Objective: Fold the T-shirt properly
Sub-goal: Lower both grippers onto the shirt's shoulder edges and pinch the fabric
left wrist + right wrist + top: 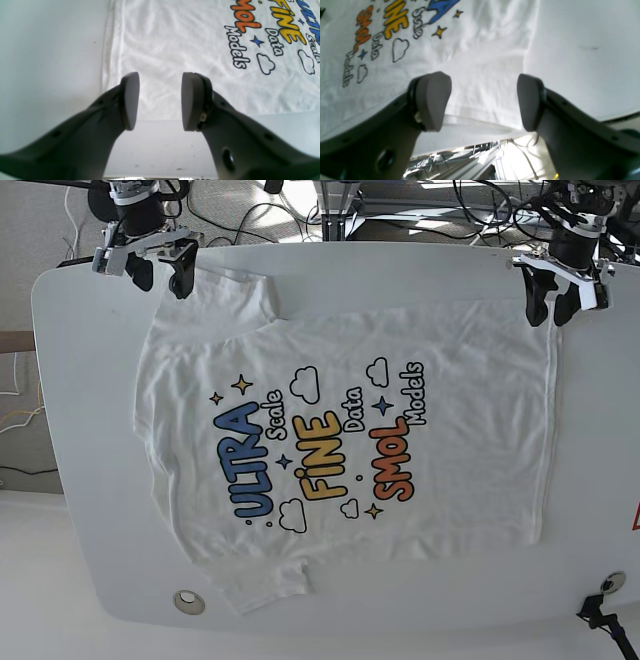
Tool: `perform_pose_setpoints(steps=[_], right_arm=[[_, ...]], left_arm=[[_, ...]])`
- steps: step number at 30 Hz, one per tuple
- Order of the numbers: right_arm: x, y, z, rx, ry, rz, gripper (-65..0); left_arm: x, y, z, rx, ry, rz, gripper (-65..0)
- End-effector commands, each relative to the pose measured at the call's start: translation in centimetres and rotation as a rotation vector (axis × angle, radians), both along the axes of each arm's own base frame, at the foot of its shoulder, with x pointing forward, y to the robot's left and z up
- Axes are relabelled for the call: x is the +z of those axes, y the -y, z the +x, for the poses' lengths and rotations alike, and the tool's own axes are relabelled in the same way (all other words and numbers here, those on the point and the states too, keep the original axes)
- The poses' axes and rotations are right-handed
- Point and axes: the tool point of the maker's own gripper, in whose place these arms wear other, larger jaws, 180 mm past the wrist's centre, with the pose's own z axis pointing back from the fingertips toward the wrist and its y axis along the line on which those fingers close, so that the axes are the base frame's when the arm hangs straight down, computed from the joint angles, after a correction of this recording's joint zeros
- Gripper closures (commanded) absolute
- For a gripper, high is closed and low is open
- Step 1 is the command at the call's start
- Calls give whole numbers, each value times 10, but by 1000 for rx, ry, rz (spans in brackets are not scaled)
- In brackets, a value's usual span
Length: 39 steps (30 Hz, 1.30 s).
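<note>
The white T-shirt lies spread flat on the white table, print side up, hem to the right and sleeves to the left in the base view. My left gripper hovers over the far hem corner. In its wrist view the left gripper is open, with nothing between the grey pads and the T-shirt below. My right gripper hangs over the far sleeve. In its own view the right gripper stands wide open and empty above the T-shirt.
Cables and frame parts run behind the table's far edge. The near table rim has a round grommet at the left and another at the right. The table edge drops off just under the right gripper.
</note>
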Motion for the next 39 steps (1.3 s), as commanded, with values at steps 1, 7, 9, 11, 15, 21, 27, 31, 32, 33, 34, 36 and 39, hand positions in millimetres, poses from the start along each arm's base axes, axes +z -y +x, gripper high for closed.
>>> perform_pose_setpoints(steps=[1,7,9,11,15,21,27,31,32,33,34,36,39], right_arm=[[3,12,4,-19,-9,22,-431],[-13,28,11,-78,-102,154,-431],[-22,28,8,-99,-130,210,-431],[-28,28,7,-120,-143,258,-431],[-43,29,-2,-152,-188,314,-431],[-48,25,-11,-155,-216,324,-431],[-53,4,-18,-124,-239,383,-431],[-52,-1,-14,-123,-228,401,-431],[-52,-1,-12,-123,-223,401,-430],[-52,-1,-11,-123,-221,401,-430],[-50,-1,-8,-121,-214,402,-430],[-48,1,-1,-120,-199,399,-429],[-51,3,4,-124,-194,400,-346]], left_arm=[[8,-5,1,-30,-6,4,-257],[12,-29,11,-4,-60,50,-254],[12,-30,12,-3,-64,52,-254],[11,-30,12,-5,-66,53,-254],[3,-36,7,-1,-117,129,-254],[1,-39,5,1,-135,156,-254],[1,-39,5,1,-135,156,-254],[1,-40,5,2,-134,157,-254],[1,-40,5,2,-134,157,-254],[1,-39,5,1,-135,156,-254],[1,-39,5,1,-135,156,-254],[1,-39,5,1,-135,156,-254],[0,-39,5,0,-135,156,-254]])
